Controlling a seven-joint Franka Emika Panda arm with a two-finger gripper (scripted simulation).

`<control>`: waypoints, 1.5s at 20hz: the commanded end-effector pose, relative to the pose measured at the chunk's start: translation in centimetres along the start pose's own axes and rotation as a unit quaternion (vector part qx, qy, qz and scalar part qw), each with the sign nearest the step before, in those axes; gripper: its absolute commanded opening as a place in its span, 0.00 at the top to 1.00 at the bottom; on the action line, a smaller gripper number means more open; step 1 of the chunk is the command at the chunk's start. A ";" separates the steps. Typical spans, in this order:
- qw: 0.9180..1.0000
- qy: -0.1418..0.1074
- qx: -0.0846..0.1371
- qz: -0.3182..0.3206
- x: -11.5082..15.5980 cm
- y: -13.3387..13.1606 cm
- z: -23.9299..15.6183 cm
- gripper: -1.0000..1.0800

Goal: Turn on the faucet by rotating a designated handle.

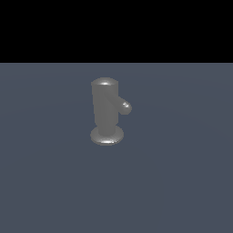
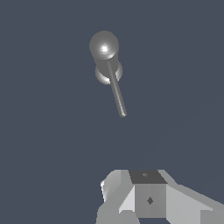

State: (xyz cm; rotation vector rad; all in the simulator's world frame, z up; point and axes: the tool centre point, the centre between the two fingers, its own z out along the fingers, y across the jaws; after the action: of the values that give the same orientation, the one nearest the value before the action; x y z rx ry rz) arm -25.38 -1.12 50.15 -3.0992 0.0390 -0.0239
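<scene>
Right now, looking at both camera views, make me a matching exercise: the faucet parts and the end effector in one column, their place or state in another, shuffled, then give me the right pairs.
Column one:
1. faucet domed top
2. handle
3. disc base
4. end effector

Column two:
A. rests flat on the grey floor
B. thin rod sticking sideways from the upper cylinder
C. clear of the faucet, touching nothing
D. bright highlight, highest point of the cylinder

Pairs: 1-D, 2-B, 3-A, 4-C
</scene>
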 end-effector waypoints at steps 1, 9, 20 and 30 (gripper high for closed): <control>1.000 0.000 0.000 0.000 0.0 0.0 0.0 1.00; 1.000 -0.001 -0.001 -0.008 0.2 -0.2 1.6 1.00; 0.999 -0.003 -0.006 -0.044 1.1 -1.2 9.0 1.00; 0.996 -0.007 -0.013 -0.087 2.1 -2.3 18.0 1.00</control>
State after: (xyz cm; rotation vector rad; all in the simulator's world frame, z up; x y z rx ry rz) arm -23.03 1.68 33.59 -3.1170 -0.2133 -0.0088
